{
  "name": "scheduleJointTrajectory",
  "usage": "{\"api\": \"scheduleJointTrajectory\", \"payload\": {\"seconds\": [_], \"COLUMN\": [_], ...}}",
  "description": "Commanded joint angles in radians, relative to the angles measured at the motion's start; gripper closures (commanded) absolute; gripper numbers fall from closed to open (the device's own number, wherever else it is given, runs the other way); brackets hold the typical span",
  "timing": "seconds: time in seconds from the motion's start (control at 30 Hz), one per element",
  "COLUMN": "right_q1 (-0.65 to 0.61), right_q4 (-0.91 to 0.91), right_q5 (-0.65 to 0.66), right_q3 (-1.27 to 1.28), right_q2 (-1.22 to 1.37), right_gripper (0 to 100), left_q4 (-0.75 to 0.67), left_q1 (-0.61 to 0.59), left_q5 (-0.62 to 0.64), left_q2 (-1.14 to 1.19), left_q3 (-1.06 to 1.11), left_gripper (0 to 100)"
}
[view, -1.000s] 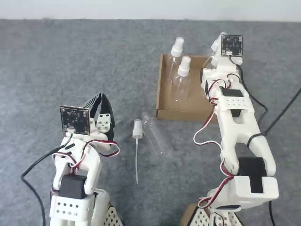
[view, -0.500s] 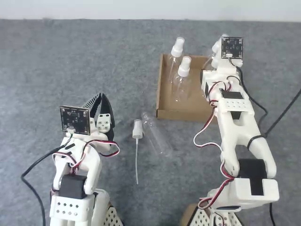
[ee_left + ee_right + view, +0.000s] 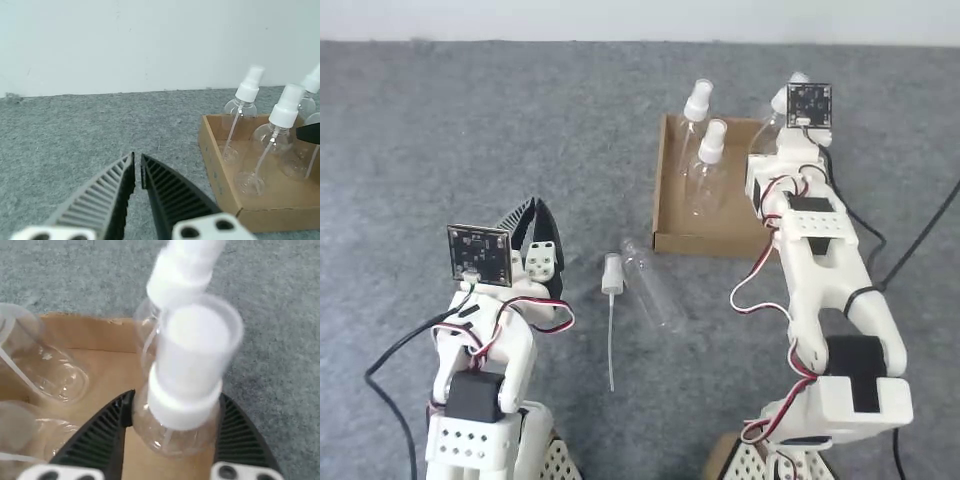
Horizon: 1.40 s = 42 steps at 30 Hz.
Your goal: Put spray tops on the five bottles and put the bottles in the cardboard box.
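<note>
Robotics lab bench or test corner, I'd say, not a home. I'm driving two white 3D-printed arms, left arm (image 3: 480, 370) and right arm (image 3: 830, 290), with loose servo wires (image 3: 760, 285) and a bare camera board (image 3: 479, 254) on each wrist. Plain grey felt-like mat (image 3: 470, 130), blank white wall (image 3: 150, 45) behind. Black cable (image 3: 920, 240) trails off the side.

The table (image 3: 470, 130) is covered with a grey, felt-like fabric that has a fine, mottled texture and lies flat from the near edge to the far edge. A plain white wall (image 3: 620, 18) stands along the far edge and meets the fabric in a straight line. A small dark tuft (image 3: 13, 96) sits right on that line. A few faint scuffs (image 3: 28, 71) mark the wall just above it.
</note>
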Motion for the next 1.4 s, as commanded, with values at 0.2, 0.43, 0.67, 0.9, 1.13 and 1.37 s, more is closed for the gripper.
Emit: {"api": "scheduleJointTrajectory", "payload": {"seconds": [0.2,0.43,0.67,0.9,1.13,1.37], "right_q1": [0.008,0.008,0.007,0.007,0.004,-0.004], "right_q4": [0.001,-0.005,-0.001,-0.001,0.067,0.105], "right_q5": [-0.003,-0.003,-0.003,-0.003,-0.003,-0.003], "right_q3": [0.002,-0.003,-0.002,-0.003,-0.002,0.000], "right_q2": [-0.012,-0.013,-0.013,-0.038,-0.159,-0.213], "right_gripper": [81.7,79.4,68.4,68.3,68.4,68.4], "left_q4": [-0.031,-0.032,-0.032,-0.032,-0.032,-0.032], "left_q1": [-0.002,-0.002,-0.002,-0.002,-0.002,-0.002], "left_q5": [0.011,0.011,0.011,0.011,0.011,0.011], "left_q2": [-0.017,-0.017,-0.017,-0.017,-0.017,-0.017], "left_q3": [-0.005,-0.005,-0.005,-0.005,-0.005,-0.005], "left_gripper": [99,99,99,99,99,99]}}
